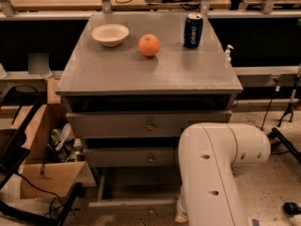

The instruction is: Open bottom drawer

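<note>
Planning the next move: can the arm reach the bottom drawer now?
Probably yes: the arm reaches down beside the bottom drawer, nothing visible between; the tool is hidden behind the arm.
</note>
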Available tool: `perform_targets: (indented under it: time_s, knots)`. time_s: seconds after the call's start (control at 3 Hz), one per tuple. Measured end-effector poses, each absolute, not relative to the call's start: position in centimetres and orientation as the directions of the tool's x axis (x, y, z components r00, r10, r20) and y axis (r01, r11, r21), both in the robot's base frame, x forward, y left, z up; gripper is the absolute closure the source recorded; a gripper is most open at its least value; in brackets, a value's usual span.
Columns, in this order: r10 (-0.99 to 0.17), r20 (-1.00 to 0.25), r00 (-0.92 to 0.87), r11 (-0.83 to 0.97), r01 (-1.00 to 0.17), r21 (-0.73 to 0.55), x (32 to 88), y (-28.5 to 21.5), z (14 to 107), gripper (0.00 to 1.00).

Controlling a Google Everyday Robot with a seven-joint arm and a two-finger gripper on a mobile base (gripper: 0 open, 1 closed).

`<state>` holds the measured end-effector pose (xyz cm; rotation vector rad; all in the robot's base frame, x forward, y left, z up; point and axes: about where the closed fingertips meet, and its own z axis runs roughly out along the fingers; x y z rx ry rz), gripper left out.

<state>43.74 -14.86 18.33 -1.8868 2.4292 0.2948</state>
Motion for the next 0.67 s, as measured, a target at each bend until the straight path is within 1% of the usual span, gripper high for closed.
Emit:
perform_targets:
  time_s: [0.33,0.67]
  knots:
    - [-0.955,-0.157,-0.253,0.237,-0.964,0.118,43.92,-14.83,18.44,0.88]
    - [-0.955,-0.157,-0.253,0.237,-0.964,0.119,43.92,-14.83,18.76,1.00]
